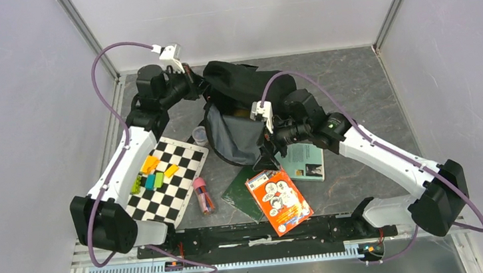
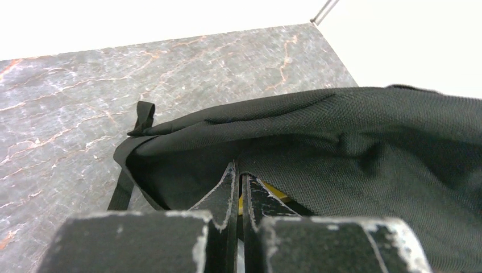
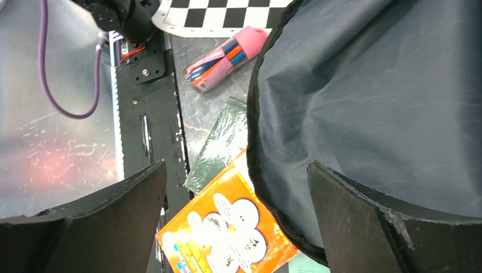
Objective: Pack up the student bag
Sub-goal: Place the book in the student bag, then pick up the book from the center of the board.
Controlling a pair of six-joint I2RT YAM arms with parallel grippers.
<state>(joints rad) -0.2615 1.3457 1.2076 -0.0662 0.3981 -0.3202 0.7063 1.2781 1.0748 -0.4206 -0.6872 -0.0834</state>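
Lying at the far middle of the table [image 1: 368, 91], the black backpack [image 1: 240, 83] has its grey lining [image 1: 235, 137] folded out toward the near edge. The left claw [image 1: 195, 84] sits at the backpack's far left edge with its fingers [image 2: 227, 190] pressed together, tips against the black fabric; whether any cloth is pinched between them cannot be told. A bit of yellow shows just behind the fingers in the left wrist view. The right claw [image 3: 239, 227] hangs over the near rim of the lining with its fingers spread wide apart and nothing between them. Just near of the lining lie a dark green book [image 1: 242, 188], an orange comic book [image 1: 278, 201] partly on top of it, and a teal book [image 1: 306, 162] under the right arm. To the left are a pink pencil case [image 1: 202, 195], a small cup [image 1: 199, 136] and a checkered board [image 1: 166, 180] carrying coloured blocks [image 1: 152, 174].
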